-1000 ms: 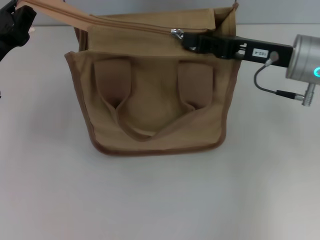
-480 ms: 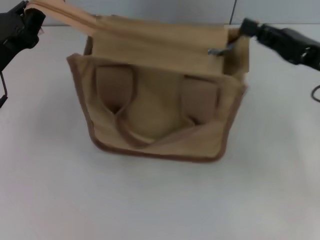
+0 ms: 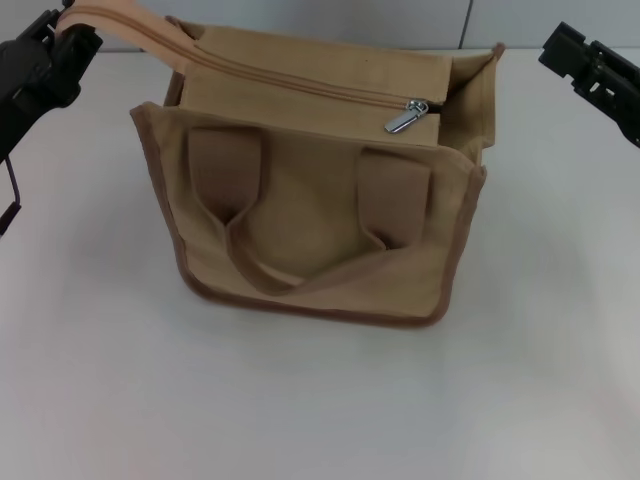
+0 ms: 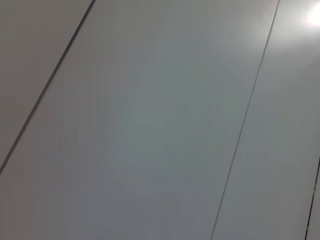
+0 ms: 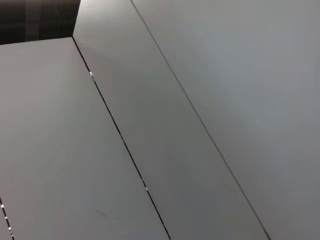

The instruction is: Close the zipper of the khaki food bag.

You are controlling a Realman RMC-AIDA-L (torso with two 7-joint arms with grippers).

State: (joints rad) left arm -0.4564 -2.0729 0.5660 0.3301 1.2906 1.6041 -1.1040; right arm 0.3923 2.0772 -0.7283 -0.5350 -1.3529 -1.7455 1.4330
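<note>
The khaki food bag (image 3: 310,230) stands upright in the middle of the white table in the head view, with both handles hanging down its front. Its zipper (image 3: 300,85) runs along the top, and the silver pull tab (image 3: 404,117) lies free near the bag's right end. My left gripper (image 3: 68,35) is at the far left, shut on the tan strap (image 3: 130,25) that stretches out from the bag's top left corner. My right gripper (image 3: 560,48) hovers open to the right of the bag, apart from it. Neither wrist view shows the bag.
The white table (image 3: 320,400) spreads out in front of the bag and to both sides. Both wrist views show only grey wall panels (image 4: 160,120) with thin seams (image 5: 120,135).
My right gripper pulled the tab rightward along the zipper, let it go and drew back to the right. The bag settled. The left gripper kept hold of the strap.
</note>
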